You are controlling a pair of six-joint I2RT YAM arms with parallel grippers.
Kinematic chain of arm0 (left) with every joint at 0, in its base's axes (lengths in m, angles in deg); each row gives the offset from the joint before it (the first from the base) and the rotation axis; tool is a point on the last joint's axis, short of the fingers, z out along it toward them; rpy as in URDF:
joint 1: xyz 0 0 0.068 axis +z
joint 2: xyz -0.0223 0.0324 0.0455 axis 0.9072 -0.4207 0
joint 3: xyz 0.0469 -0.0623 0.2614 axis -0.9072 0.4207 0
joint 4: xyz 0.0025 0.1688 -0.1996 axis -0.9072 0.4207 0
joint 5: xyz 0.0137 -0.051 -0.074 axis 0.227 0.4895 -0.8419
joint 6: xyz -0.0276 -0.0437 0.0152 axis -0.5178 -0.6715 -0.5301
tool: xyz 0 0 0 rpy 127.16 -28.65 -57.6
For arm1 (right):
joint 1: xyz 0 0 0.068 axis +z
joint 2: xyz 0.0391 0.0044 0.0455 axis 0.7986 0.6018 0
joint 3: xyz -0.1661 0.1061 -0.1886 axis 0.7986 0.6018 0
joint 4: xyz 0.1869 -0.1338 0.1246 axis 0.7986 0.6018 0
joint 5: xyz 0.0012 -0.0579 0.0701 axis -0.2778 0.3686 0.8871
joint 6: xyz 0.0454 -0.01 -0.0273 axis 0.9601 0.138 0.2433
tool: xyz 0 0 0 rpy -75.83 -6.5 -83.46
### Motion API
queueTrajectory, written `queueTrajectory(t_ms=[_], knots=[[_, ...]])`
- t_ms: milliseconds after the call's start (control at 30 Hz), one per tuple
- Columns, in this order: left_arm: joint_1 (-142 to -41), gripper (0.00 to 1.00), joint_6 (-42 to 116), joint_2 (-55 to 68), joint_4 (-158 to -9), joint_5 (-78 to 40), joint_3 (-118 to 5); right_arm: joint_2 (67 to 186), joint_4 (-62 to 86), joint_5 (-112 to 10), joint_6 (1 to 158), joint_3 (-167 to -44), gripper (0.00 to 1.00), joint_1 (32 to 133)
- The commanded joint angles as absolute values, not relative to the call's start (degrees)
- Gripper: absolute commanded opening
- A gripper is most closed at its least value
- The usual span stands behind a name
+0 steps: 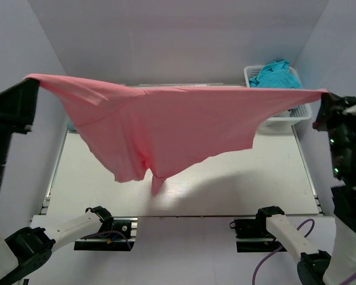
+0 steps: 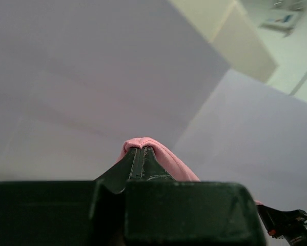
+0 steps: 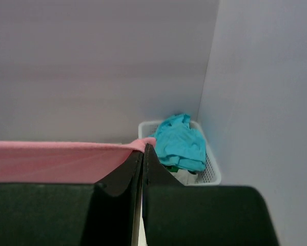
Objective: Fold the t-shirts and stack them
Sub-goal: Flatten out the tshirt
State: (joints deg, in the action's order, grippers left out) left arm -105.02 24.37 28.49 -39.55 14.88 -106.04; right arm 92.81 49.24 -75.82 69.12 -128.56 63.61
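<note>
A salmon-pink t-shirt (image 1: 166,127) hangs stretched wide above the table, its top edge taut from left to right. My left gripper (image 1: 30,80) is shut on its left corner, high at the left wall; in the left wrist view pink cloth (image 2: 158,154) wraps over the closed left gripper (image 2: 139,149). My right gripper (image 1: 324,95) is shut on the other corner at the far right. From the right wrist, the pink t-shirt (image 3: 56,159) runs off to the left from the pinched right gripper (image 3: 144,147). The shirt's lower part droops toward the table without clearly touching it.
A white lattice basket (image 1: 296,113) stands at the table's back right corner with a teal t-shirt (image 1: 276,74) heaped on top; the basket (image 3: 212,171) and teal shirt (image 3: 181,143) also show in the right wrist view. The white table (image 1: 255,178) lies below, walls close on both sides.
</note>
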Motion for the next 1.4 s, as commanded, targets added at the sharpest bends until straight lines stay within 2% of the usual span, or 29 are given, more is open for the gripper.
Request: queueTrajectory(t_ms=[0, 200, 367, 500, 633, 800, 900, 1033, 1067, 1100, 1133, 1167, 1200, 1233, 1267, 1300, 1333, 1367], knots=[[-104.7, 0.00, 26.9, 27.6, -40.3, 6.6, -111.1, 90.0, 49.7, -75.0, 66.7, -135.0, 0.00, 63.5], [-104.7, 0.00, 27.6, 26.8, -42.9, -5.3, -114.8, 88.1, 51.8, -74.4, 67.1, -138.8, 0.00, 63.7], [-104.8, 0.00, 28.7, 24.3, -42.9, 4.0, -112.2, 88.0, 51.3, -74.5, 68.4, -134.5, 0.00, 63.6], [-105.4, 0.00, 31.8, 19.9, -42.8, 10.0, -107.3, 89.4, 49.8, -74.8, 71.2, -126.0, 0.00, 63.6], [-105.4, 0.00, 33.6, 18.6, -51.4, 22.2, -90.0, 91.6, 47.7, -76.9, 75.4, -111.0, 0.00, 63.5], [-103.5, 0.00, 32.3, 9.8, -55.5, 31.8, -78.1, 95.7, 39.3, -74.6, 80.0, -97.2, 0.00, 63.3], [-101.1, 0.00, 30.2, 1.9, -57.5, 32.1, -73.6, 103.3, 32.9, -72.7, 80.6, -89.0, 0.00, 63.3], [-95.2, 0.00, 29.3, -10.8, -60.6, 30.0, -74.2, 116.3, 25.3, -74.2, 80.7, -89.0, 0.00, 62.8], [-94.0, 0.02, 29.3, -14.2, -62.7, 28.9, -75.3, 124.7, 24.4, -75.7, 80.3, -89.7, 0.00, 62.6], [-91.2, 0.13, 29.3, -22.9, -62.7, 28.0, -77.3, 127.8, 23.4, -75.9, 80.3, -93.5, 0.00, 61.7], [-89.8, 0.23, 28.3, -28.3, -62.2, 28.0, -85.1, 131.1, 24.9, -76.6, 80.6, -95.9, 0.18, 61.5], [-88.4, 0.34, 27.5, -34.2, -60.0, 26.4, -91.0, 138.1, 26.2, -77.7, 81.5, -102.0, 0.25, 61.3], [-87.4, 0.46, 26.4, -40.6, -52.7, 26.3, -98.2, 144.6, 27.6, -78.4, 81.5, -105.6, 0.37, 60.8], [-85.9, 0.76, 25.5, -54.0, -46.3, 25.6, -117.9, 147.2, 33.7, -78.4, 81.9, -111.9, 0.56, 60.8], [-85.9, 0.88, 25.5, -60.1, -39.8, 24.2, -128.6, 152.4, 36.5, -78.2, 82.2, -119.3, 0.65, 60.9], [-85.2, 0.94, 24.9, -64.4, -31.9, 22.5, -137.0, 155.5, 38.5, -78.0, 82.8, -122.1, 0.70, 60.8], [-85.2, 1.00, 24.9, -66.5, -31.3, 21.7, -141.8, 156.2, 40.3, -76.7, 82.9, -124.8, 0.71, 61.2], [-85.2, 1.00, 24.9, -63.2, -32.6, 21.7, -138.1, 155.6, 39.7, -75.8, 82.8, -124.1, 0.76, 61.3]])
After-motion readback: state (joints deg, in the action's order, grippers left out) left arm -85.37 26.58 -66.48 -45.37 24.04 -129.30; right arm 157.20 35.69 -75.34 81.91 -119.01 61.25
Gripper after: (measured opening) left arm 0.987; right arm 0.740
